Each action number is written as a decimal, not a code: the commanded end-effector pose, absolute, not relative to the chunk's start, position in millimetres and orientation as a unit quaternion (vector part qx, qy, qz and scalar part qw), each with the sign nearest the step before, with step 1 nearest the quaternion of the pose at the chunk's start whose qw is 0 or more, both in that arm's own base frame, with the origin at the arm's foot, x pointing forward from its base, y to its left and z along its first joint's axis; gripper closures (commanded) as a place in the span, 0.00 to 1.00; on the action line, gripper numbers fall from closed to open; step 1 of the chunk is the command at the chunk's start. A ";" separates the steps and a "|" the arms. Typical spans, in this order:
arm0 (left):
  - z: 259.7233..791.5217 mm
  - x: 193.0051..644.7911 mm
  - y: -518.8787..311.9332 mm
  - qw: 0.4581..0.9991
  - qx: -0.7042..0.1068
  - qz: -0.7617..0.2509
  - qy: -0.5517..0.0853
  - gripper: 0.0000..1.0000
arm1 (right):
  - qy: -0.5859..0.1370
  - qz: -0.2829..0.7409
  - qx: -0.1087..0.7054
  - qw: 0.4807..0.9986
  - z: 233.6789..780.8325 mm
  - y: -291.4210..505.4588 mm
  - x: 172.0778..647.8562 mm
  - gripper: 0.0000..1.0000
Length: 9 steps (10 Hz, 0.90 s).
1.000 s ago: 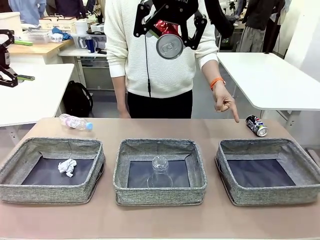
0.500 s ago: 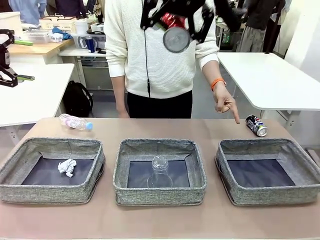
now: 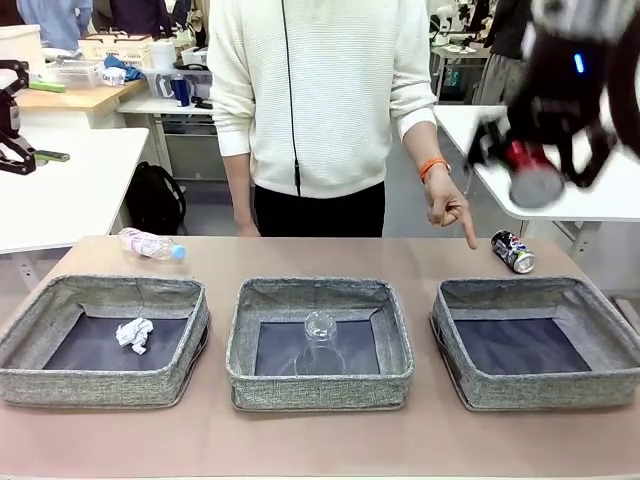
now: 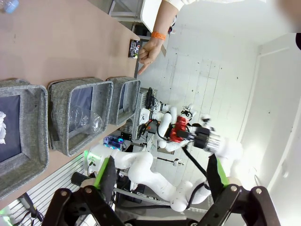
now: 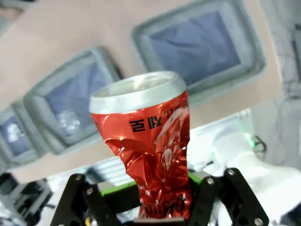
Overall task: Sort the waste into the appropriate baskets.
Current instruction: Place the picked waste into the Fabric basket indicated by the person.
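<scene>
My right gripper (image 3: 540,165) hangs blurred high at the right, above the far right of the table, shut on a crumpled red can (image 3: 522,158). In the right wrist view the red can (image 5: 146,136) stands between the jaws of the right gripper (image 5: 153,205), with baskets far below. The left basket (image 3: 100,385) holds a paper ball (image 3: 134,333). A clear cup (image 3: 320,342) lies in the middle basket (image 3: 320,390). The right basket (image 3: 540,390) has a bare dark bottom. A bottle (image 3: 150,243) and a dark blue can (image 3: 513,250) lie on the table behind the baskets. My left gripper (image 4: 160,181) is open with nothing in it.
A person in a white sweater stands at the far side, one hand (image 3: 448,205) pointing down near the dark blue can. White tables (image 3: 560,160) stand behind at both sides. The table's front strip (image 3: 320,440) is bare.
My right gripper has swung with the red can from the top centre, in front of the person, to the right and lower. The person's pointing hand and the waste on the table have stayed put.
</scene>
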State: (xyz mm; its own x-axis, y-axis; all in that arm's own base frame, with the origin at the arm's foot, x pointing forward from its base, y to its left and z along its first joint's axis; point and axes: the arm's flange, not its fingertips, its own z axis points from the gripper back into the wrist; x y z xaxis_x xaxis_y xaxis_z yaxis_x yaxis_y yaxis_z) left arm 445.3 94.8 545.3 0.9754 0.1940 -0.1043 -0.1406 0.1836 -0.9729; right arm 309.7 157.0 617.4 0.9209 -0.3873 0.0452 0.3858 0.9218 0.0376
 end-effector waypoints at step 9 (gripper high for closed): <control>547.8 444.1 94.5 0.765 -0.635 0.105 -0.022 0.00 | 0.065 -0.214 0.003 0.975 493.6 95.0 358.1 0.90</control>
